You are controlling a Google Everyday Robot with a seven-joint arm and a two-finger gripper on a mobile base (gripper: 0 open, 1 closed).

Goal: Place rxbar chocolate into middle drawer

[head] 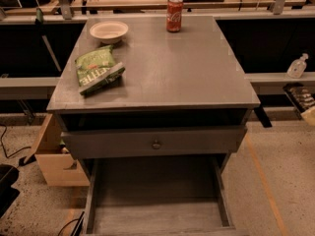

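Observation:
The middle drawer (157,215) is pulled open at the bottom of the grey cabinet, and its bare plank floor shows with nothing on it. My gripper (301,98) is a pale shape at the right edge of the view, beside and below the cabinet top and well apart from the drawer. A dark flat piece with pale marks sits in it. I cannot tell whether that is the rxbar chocolate, and no black bar lies on the cabinet top or in the drawer.
On the cabinet top (187,73) are a green chip bag (97,71) at the left, a white bowl (109,31) at the back left and a red soda can (174,14) at the back. A drawer front with a round knob (156,143) is above the open drawer. A clear pump bottle (297,66) stands on the right ledge, and a wooden box (55,156) sits on the floor at the left.

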